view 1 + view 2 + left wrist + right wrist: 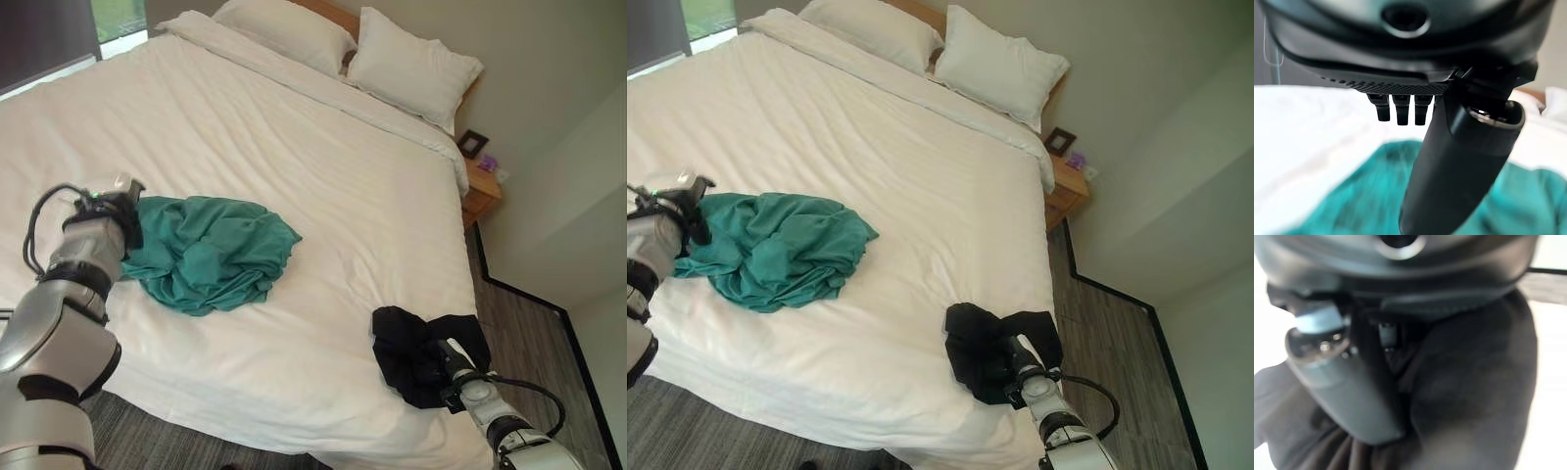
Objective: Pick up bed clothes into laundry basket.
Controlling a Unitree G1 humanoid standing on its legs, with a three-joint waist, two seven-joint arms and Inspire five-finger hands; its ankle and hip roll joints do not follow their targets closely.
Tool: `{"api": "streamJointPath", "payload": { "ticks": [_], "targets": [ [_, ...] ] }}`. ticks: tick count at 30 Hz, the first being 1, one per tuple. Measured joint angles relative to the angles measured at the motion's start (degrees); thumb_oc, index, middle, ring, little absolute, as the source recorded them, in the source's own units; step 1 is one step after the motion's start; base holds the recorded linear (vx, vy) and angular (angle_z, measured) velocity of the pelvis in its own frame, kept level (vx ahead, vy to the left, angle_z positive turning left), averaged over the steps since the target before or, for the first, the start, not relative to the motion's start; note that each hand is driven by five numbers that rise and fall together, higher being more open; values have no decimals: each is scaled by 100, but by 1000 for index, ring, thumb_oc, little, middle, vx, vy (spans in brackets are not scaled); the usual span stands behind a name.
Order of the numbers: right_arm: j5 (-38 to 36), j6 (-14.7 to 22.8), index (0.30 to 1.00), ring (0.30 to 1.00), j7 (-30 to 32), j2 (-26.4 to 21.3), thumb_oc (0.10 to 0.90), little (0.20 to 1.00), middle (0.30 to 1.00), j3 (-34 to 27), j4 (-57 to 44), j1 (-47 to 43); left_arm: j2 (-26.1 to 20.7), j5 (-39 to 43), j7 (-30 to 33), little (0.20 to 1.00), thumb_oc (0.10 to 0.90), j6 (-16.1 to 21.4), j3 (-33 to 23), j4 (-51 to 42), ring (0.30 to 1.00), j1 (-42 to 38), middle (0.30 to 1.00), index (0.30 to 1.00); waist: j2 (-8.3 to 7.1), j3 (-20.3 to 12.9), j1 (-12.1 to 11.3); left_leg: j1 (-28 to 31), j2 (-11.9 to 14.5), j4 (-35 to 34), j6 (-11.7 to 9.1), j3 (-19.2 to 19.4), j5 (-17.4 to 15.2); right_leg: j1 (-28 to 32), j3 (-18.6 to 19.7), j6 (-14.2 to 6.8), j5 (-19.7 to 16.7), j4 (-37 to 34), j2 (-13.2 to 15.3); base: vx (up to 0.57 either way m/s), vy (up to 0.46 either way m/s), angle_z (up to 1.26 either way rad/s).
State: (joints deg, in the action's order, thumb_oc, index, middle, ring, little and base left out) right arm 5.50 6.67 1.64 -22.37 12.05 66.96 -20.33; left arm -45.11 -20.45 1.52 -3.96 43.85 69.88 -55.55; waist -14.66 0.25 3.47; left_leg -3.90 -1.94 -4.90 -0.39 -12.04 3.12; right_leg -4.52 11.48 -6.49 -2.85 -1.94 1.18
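A crumpled teal garment [211,250] lies on the white bed [333,166] near its left front side. My left hand [118,211] hovers at the garment's left edge, open, its fingers [1398,110] straight above the teal cloth [1352,196]. A black garment [411,343] is bunched at the bed's front right corner. My right hand [453,367] is sunk into it from the near side. In the right wrist view its thumb [1347,391] presses into the dark folds [1474,396], which gather round the hand.
Two white pillows [411,64] rest at the headboard. A wooden nightstand [480,191] with a small frame stands beyond the bed's right side. Wood floor [529,333] runs along the wall to the right, and the same floor lies in front.
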Motion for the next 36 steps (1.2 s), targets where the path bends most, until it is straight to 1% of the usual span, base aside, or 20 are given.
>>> {"api": "streamJointPath", "payload": {
  "ticks": [3, 5, 7, 9, 11, 13, 14, 15, 17, 20, 22, 25, 27, 28, 29, 31, 32, 34, 35, 36],
  "targets": [
    [8, 0, 300, 300, 3, -38, 400, 300, 300, 65, -51, 6, 129, -121, 245, 900, 800, -16, -104, -101, 900, 188, 900, 900, -93, 72, -1, -29, -15, 1, 2, 50, 2, -20, -8, 1, -2, -44, 49, -46, 14, -3],
    [46, -47, 300, 300, 59, -261, 400, 300, 300, 415, -298, 45, 420, -203, 316, 900, 800, -40, -289, -92, 900, 239, 900, 900, 27, 157, -7, -46, -35, 1, 2, 10, 2, -38, 9, -17, -26, -3, 64, -32, 2, 9],
    [43, -13, 300, 300, 101, -290, 400, 300, 300, 442, -338, 45, 428, -226, 415, 900, 800, -61, -459, -100, 900, 277, 900, 900, 37, 180, -6, -78, -44, 1, 9, 29, 7, -48, 0, -25, -32, -54, 78, 0, 0, 0],
    [54, -36, 300, 300, 127, -300, 400, 300, 300, 526, -480, 64, 511, -241, 446, 900, 800, -142, -386, -98, 900, 294, 900, 900, 61, 209, -20, -82, -41, 0, 9, 28, 6, -50, 3, -26, -31, -54, 70, 0, 0, 0],
    [107, -57, 300, 300, 158, -455, 400, 300, 300, 674, -554, 32, 740, -518, 603, 900, 800, -353, 60, -174, 900, 300, 900, 900, 120, 260, -120, -87, -51, -2, 20, 55, 10, -30, 5, -28, -30, -116, 91, 13, 25, -4],
    [118, -54, 300, 300, 157, -460, 400, 300, 300, 673, -624, 41, 719, -566, 553, 900, 800, -352, 52, -282, 900, 314, 900, 900, 124, 262, -133, -82, -73, -2, 23, 67, 12, -14, 4, -26, -31, -140, 92, 14, 7, -4],
    [163, -65, 300, 300, 157, -478, 400, 300, 300, 673, -724, 69, 705, -562, 499, 516, 544, -354, 54, -340, 516, 316, 516, 516, 139, 272, -133, -77, -85, -2, 23, 68, 12, -4, 5, -26, -30, -168, 92, 43, 3, -1],
    [212, -66, 300, 300, 157, -570, 400, 300, 300, 662, -932, 126, 669, -514, 356, 300, 400, -352, 36, -561, 300, 342, 300, 300, 211, 340, -143, -59, -63, -2, 38, 73, 25, 45, -2, -23, -32, -230, 108, 49, -11, 0],
    [291, -66, 300, 300, 144, -626, 400, 300, 300, 622, -1123, 157, 482, -322, 139, 300, 400, -318, -6, -944, 300, 447, 300, 300, 290, 439, -133, 53, -82, -4, 32, 99, 20, 203, -5, -23, -32, -304, 141, 62, -28, -6],
    [336, -49, 300, 300, 86, -702, 400, 300, 300, 338, -1475, 321, -160, 50, -241, 300, 400, -72, -200, -2123, 300, 844, 300, 300, 507, 594, -158, 210, -86, -3, 42, 131, 28, 387, -38, 14, -8, -362, 156, 38, -72, -9],
    [341, -35, 300, 300, -55, -733, 400, 300, 300, -201, -1849, 576, -578, 638, -336, 300, 400, 208, -953, -3645, 300, 1655, 300, 300, 735, 748, -191, 347, -83, -1, 42, 55, 33, 545, -173, 19, -5, -327, 148, 27, -93, 11],
    [342, -56, 300, 300, -99, -809, 400, 300, 300, -532, -2101, 878, -408, 1170, -305, 300, 400, 480, -1733, -4454, 300, 2567, 300, 300, 880, 768, -269, 429, -70, 3, 35, -112, 32, 703, -371, 79, 37, -329, 126, -15, -100, 21],
    [350, -163, 300, 300, -221, -806, 400, 300, 300, -709, -2586, 1100, -292, 1410, -259, 300, 400, 570, -2934, -5336, 300, 3791, 300, 300, 890, 781, -200, 448, -107, 1, 12, -96, 22, 698, -463, 213, 119, -330, 135, -45, -135, 7],
    [318, -181, 300, 300, -237, -801, 400, 300, 300, -831, -2666, 1206, -151, 1539, -193, 300, 400, 591, -3221, -5527, 300, 4196, 300, 300, 912, 793, -213, 452, -104, 28, 10, -195, 29, 767, -595, 268, 156, -329, 138, -106, -104, 46],
    [326, -289, 300, 300, -266, -834, 400, 300, 300, -1014, -2963, 1457, 184, 1700, -204, 300, 400, 607, -3809, -5780, 300, 4961, 300, 300, 1005, 803, -281, 452, -96, 72, -3, -351, 34, 843, -726, 276, 167, -351, 104, -88, -65, 68],
    [310, -336, 300, 300, -333, -992, 400, 300, 300, -1100, -2930, 1604, 421, 1895, -212, 300, 400, 534, -4113, -5702, 300, 5371, 300, 300, 1050, 823, -309, 402, -125, 91, -97, -642, 94, 913, -983, 350, 221, -371, 99, -190, -16, 80],
    [301, -392, 300, 300, -404, -1123, 400, 300, 300, -1178, -2917, 1641, 409, 1929, -225, 300, 400, 365, -4121, -5472, 300, 5408, 300, 300, 1070, 849, -457, 365, -116, 74, -171, -778, 167, 880, -1024, 410, 251, -367, 73, -247, -2, 56],
    [256, -551, 300, 300, -532, -1322, 400, 300, 300, -1077, -2740, 1319, 428, 2028, -208, 300, 400, 315, -4525, -5446, 300, 5730, 300, 300, 1082, 973, -689, 192, -119, 350, -330, -704, 92, 740, -920, 521, 267, -305, 79, -231, 58, -9],
    [225, -579, 300, 300, -521, -1363, 400, 300, 300, -1091, -2717, 1164, 451, 2044, -206, 300, 400, 296, -4610, -5439, 300, 5794, 300, 300, 1152, 1020, -747, 140, -83, 425, -341, -714, 85, 712, -913, 547, 248, -283, 63, -182, 85, -29],
    [180, -664, 300, 300, -528, -1367, 400, 300, 300, -1107, -2738, 1049, 542, 2049, -225, 300, 400, 300, -4831, -5501, 300, 5938, 300, 300, 1137, 1031, -815, 125, -57, 460, -500, -645, 15, 646, -825, 640, 196, -236, 68, -80, 76, -68]
  ]
}}
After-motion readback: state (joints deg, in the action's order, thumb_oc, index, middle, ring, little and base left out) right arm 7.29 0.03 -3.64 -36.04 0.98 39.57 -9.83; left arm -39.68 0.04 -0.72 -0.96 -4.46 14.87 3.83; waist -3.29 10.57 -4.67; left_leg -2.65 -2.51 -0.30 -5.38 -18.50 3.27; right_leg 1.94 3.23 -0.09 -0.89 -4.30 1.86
